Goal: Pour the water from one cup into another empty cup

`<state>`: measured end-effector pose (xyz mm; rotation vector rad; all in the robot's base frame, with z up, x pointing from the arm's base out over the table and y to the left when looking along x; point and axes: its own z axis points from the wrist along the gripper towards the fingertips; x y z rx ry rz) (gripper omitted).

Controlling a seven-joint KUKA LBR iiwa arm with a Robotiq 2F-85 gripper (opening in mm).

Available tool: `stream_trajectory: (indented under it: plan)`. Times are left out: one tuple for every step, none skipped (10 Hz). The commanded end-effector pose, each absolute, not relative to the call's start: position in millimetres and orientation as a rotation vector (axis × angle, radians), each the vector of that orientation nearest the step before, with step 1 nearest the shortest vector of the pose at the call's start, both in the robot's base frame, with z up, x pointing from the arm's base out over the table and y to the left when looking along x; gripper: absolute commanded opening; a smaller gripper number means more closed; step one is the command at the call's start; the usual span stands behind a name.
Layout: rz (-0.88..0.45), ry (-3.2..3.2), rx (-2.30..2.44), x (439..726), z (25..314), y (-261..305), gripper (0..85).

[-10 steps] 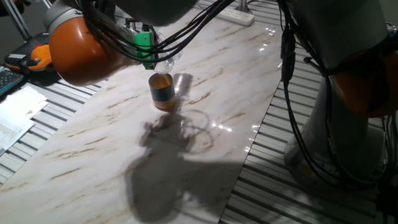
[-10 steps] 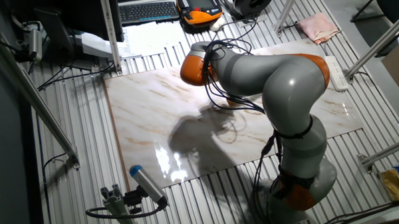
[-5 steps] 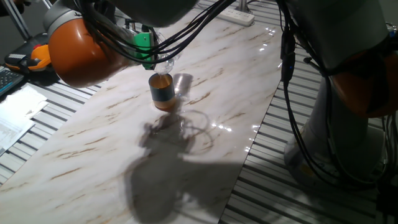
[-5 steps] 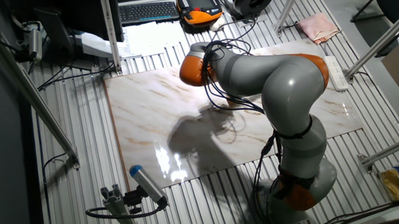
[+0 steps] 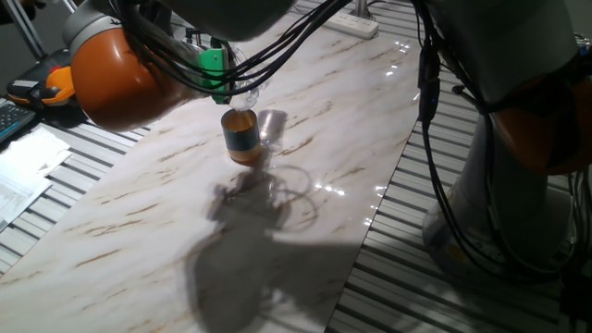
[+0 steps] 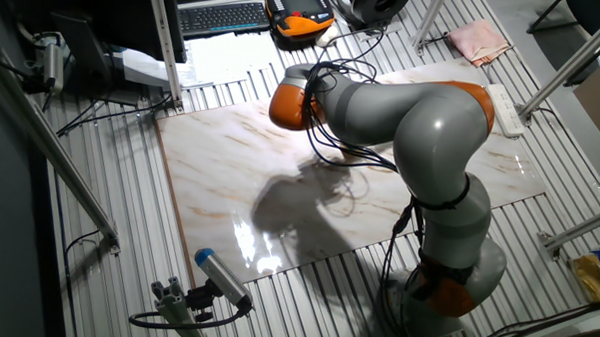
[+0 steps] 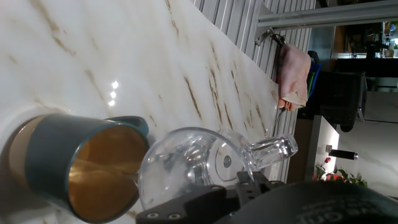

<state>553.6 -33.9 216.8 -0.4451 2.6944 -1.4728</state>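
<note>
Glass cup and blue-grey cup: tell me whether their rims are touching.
Cannot tell. In the hand view the tipped glass cup overlaps the blue-grey cup at the lip, so neither contact nor gap shows plainly.

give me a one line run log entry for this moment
phase: pouring | gripper: shut on glass cup | glass cup: tipped over blue-grey cup | blue-grey cup: upright on marble table | water: not discernible

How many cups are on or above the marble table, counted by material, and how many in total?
Clear glass cup, held tilted by the gripper: 1
Opaque blue-grey and orange cup, standing on the marble table: 1
Total: 2
</note>
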Motion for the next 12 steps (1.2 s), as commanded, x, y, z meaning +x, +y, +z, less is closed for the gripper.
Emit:
stream_trajectory:
  plan:
    - [-1.474, 2.694, -0.445, 553.4, 217.1, -33.8, 0.0]
    - [-1.474, 2.694, -0.445, 553.1, 217.8, -33.5, 0.0]
    - [-1.476, 2.693, -0.448, 553.0, 218.3, -33.1, 0.0]
    - [-1.483, 2.689, -0.449, 552.8, 218.7, -32.8, 0.0]
    - [-1.494, 2.683, -0.453, 552.7, 219.0, -32.6, 0.0]
    - [-1.500, 2.680, -0.453, 552.7, 219.1, -32.4, 0.0]
    - [-1.500, 2.679, -0.456, 552.7, 219.0, -32.3, 0.0]
    - [-1.505, 2.677, -0.457, 552.7, 218.8, -32.0, 0.0]
    - [-1.509, 2.674, -0.460, 552.7, 218.8, -31.9, 0.0]
    - [-1.524, 2.665, -0.464, 552.7, 218.7, -31.8, 0.0]
    - [-1.528, 2.663, -0.464, 552.8, 218.6, -31.8, 0.0]
    - [-1.528, 2.663, -0.467, 552.9, 218.4, -31.8, 0.0]
